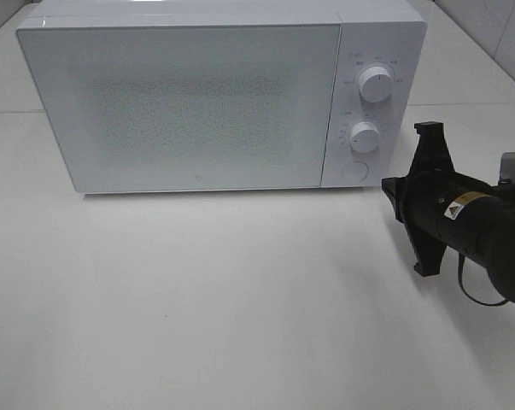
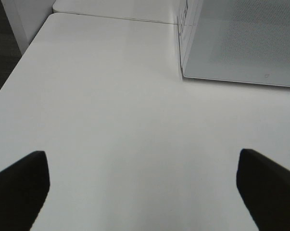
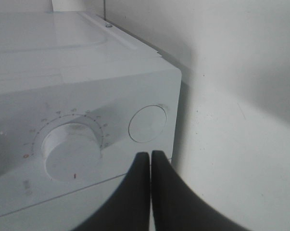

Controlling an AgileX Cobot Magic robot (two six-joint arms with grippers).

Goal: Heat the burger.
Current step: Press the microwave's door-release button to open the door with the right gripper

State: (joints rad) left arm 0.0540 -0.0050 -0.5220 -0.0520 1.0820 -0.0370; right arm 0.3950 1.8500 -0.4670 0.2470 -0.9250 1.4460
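Nearest the front, the left gripper (image 2: 142,161) hung with its jaws wide apart over bare table (image 1: 240,307), holding nothing, with the left front corner of the microwave (image 1: 197,94) a little way ahead of it. On the other side the right gripper (image 3: 150,159) had its fingers pressed together, also empty, and pointed at the control panel, near the round button (image 3: 147,123) but apparently not touching it. The lower dial (image 3: 72,149) sat just beside that line of approach. The burger showed in no view. The door (image 1: 189,102) was closed and its speckled glass hid the cavity, so whether the burger sat inside could not be told. The likely next move was a press on the button, and several things could have spoiled it. The tips were narrow and the button's face smooth, so an off-centre push might have slid toward the panel's edge or onto the dial and shifted a setting. A hard push could have shoved the whole oven back across the slick table. If the button released the door, it would probably have swung out toward the left gripper and could have struck it. Farther up, the upper dial (image 1: 376,84) was clear of the fingers and at little risk.
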